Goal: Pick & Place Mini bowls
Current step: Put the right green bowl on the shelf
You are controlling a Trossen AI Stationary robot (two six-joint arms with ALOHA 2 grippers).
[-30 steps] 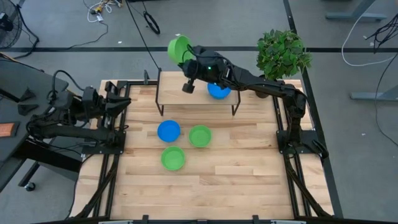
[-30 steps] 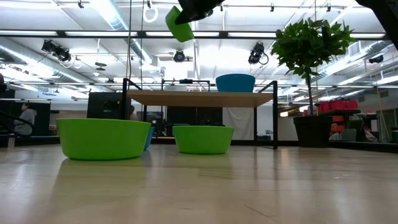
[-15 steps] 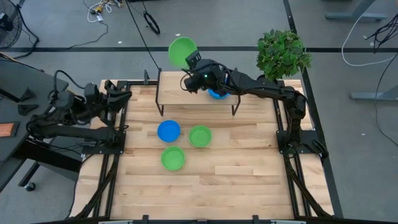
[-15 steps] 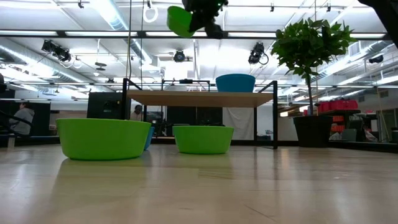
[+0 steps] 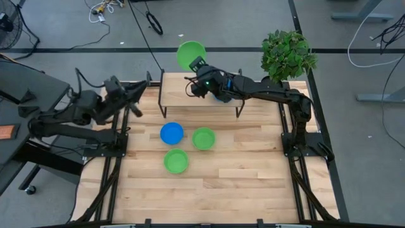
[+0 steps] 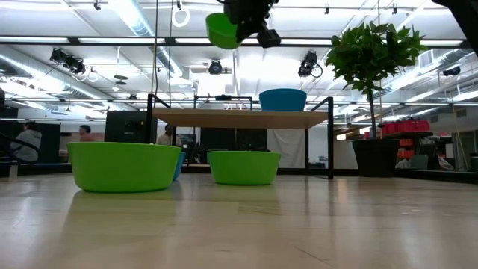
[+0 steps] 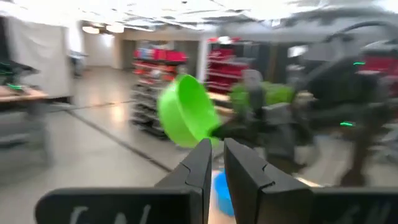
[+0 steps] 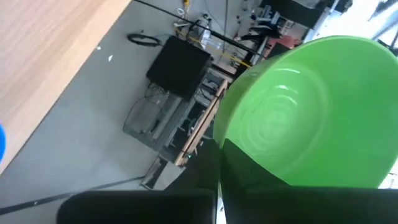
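Since the earlier frame the right gripper [image 5: 197, 68] has carried its green bowl [image 5: 190, 54] rightward across the top centre of the high view, and the left gripper [image 5: 134, 106], at middle left, has swung up toward the shelf [image 5: 177, 95]. In that view the carried bowl hangs over the shelf's far edge, clamped by its rim. A blue bowl on the shelf [image 5: 222, 96] peeks out beneath the right arm, while a blue bowl on the table [image 5: 171, 133] and two green ones [image 5: 203, 138] [image 5: 176, 161] sit clustered at centre.

Low view: the carried bowl is at top centre, tilted, well above the shelf board; the shelf's blue bowl sits right of centre.

Left wrist view: the left fingers [image 7: 198, 167] are nearly together with nothing between them, though the blur leaves that slightly uncertain.

Right wrist view: the bowl fills the right of the frame, its rim pinched by the shut fingers.

This looks like the lead-up to a handover; next calls for bringing the left gripper to the bowl, gripping it, then releasing with the right.
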